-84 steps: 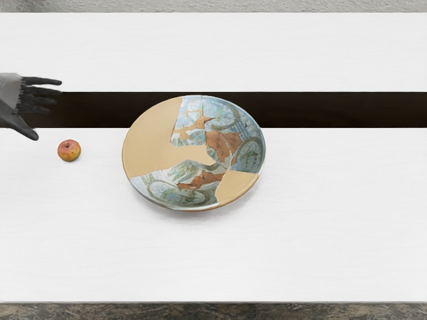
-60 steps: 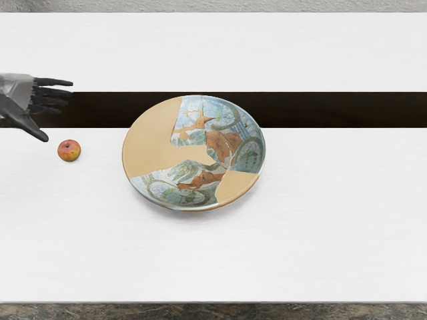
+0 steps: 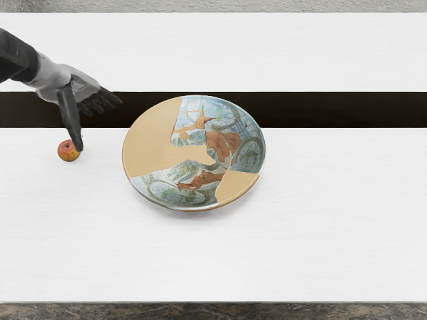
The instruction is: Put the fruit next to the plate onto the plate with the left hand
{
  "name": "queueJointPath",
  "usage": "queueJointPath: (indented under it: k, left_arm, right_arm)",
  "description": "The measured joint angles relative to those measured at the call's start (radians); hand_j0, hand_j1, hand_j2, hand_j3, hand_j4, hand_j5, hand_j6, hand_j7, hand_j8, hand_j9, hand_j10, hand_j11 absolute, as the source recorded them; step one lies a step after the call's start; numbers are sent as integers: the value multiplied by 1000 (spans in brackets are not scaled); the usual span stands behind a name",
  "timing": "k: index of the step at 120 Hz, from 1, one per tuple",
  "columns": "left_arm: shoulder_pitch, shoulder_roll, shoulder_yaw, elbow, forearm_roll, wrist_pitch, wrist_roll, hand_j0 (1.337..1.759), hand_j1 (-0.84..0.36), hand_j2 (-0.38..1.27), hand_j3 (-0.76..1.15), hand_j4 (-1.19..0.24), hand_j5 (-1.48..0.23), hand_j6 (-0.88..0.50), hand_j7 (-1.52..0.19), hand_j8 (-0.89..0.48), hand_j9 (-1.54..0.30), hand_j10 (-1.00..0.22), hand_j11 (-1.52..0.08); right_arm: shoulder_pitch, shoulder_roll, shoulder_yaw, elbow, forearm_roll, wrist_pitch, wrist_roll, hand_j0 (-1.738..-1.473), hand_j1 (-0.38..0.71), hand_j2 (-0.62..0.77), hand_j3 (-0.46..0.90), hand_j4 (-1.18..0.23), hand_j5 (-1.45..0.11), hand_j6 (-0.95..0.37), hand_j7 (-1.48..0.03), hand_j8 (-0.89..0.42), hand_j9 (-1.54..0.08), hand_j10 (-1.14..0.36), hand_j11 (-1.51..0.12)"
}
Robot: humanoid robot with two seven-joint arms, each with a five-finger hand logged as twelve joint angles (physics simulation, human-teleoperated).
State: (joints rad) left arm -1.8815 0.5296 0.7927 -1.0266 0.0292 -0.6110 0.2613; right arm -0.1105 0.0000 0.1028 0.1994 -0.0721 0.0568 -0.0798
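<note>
A small red and yellow fruit (image 3: 67,152) lies on the white table, a short way left of the plate (image 3: 148,143). The plate is wide and round, tan with blue, green and orange patches. My left hand (image 3: 90,110) comes in from the upper left and hovers just above and behind the fruit. Its fingers are spread and hold nothing. The thumb (image 3: 71,120) points down, its tip right over the fruit's top edge. The other fingers (image 3: 103,100) reach right over the dark gap. The right arm is out of view.
A dark gap (image 3: 333,110) runs across the table behind the plate, splitting the white surface (image 3: 267,253) into a far strip and a near one. The table's front edge lies along the bottom of the picture.
My left hand has come in from the left edge and moved right and down, with the forearm now showing. Its thumb has swung down onto the fruit's top. Fruit and plate have not moved.
</note>
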Motion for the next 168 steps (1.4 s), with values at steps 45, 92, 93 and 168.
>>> queueJointPath:
  k: [45, 92, 93, 168]
  left_arm:
    - [-10, -227, 429, -10, -265, 365, 8, 1658, 338, 2, 0, -10, -12, -10, -12, -10, -12, -10, -12]
    - [53, -360, 463, -143, -390, 868, 1, 1658, 336, 2, 0, -12, -14, -12, -14, -12, -14, -11, -14]
    - [53, -360, 465, -147, -391, 871, 1, 1658, 336, 2, 0, -12, -14, -12, -14, -12, -14, -11, -14]
    - [205, -379, 547, -89, -478, 988, 0, 1658, 126, 38, 0, -187, -242, -187, -242, -187, -242, -186, -242]
  right_arm:
    - [0, 0, 0, 0, 0, 0, 0, -1658, -328, -4, 0, -17, -22, -17, -22, -17, -22, -17, -22]
    - [0, 0, 0, 0, 0, 0, 0, -1658, -328, -4, 0, -17, -22, -17, -22, -17, -22, -17, -22]
    - [0, 0, 0, 0, 0, 0, 0, -1658, -328, -4, 0, -17, -23, -17, -23, -17, -23, -17, -23]
    - [0, 0, 0, 0, 0, 0, 0, -1658, -328, -4, 0, -17, -22, -17, -22, -17, -22, -17, -22]
